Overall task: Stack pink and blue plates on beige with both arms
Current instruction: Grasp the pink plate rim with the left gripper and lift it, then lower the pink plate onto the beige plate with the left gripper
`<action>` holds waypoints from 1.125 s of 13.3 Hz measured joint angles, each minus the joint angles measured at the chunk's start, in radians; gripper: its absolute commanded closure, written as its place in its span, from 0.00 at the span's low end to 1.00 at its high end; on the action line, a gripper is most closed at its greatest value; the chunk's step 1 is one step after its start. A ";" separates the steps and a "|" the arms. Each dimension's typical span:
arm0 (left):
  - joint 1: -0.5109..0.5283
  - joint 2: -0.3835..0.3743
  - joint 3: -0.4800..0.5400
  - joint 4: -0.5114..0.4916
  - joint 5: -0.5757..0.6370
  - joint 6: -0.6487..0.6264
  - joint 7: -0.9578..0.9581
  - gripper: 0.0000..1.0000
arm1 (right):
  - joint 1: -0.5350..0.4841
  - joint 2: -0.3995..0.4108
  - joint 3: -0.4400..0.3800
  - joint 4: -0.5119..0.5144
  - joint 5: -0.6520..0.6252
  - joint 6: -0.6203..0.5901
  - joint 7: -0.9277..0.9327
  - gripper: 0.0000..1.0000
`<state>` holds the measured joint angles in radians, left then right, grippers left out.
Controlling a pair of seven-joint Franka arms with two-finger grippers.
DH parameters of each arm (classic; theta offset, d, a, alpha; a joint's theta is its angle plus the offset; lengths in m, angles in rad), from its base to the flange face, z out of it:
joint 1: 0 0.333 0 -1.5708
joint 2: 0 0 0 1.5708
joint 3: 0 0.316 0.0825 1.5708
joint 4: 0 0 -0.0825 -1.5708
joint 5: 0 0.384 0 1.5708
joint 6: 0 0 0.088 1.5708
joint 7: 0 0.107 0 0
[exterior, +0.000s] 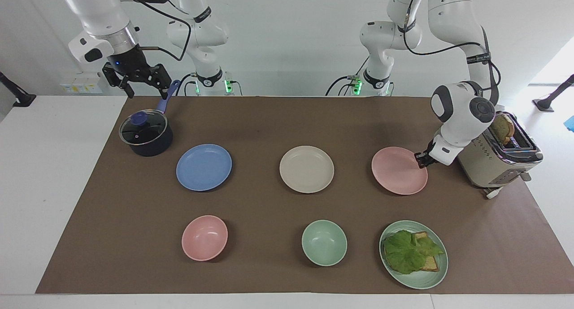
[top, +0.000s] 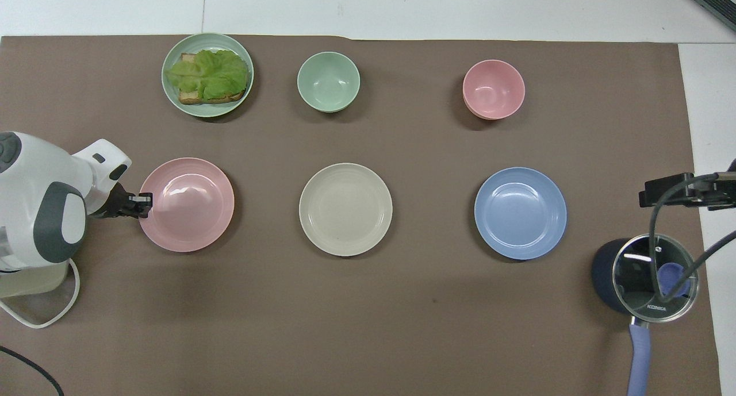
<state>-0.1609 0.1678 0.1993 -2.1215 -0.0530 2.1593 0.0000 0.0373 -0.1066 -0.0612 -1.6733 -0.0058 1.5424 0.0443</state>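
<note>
Pinching the rim of the pink plate (exterior: 398,170), your left gripper (exterior: 421,159) has its jaws closed on the plate's edge at the left arm's end of the desk, just beside the toaster (exterior: 501,158). Your right gripper (exterior: 136,82) hangs with jaws spread wide and empty over the saucepan (exterior: 145,133) near the right arm's corner. The blue plate (exterior: 204,167) and beige plate (exterior: 306,169) lie flat mid-desk, well apart.
</note>
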 measured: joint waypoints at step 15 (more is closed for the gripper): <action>-0.214 -0.051 -0.077 0.186 -0.424 -0.169 -0.250 1.00 | -0.018 -0.001 0.000 -0.003 0.000 0.001 0.000 0.00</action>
<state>-0.3753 0.1170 0.1223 -1.9358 -0.4774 1.9905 -0.2501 0.0191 -0.1074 -0.0616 -1.6761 -0.0062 1.5437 0.0440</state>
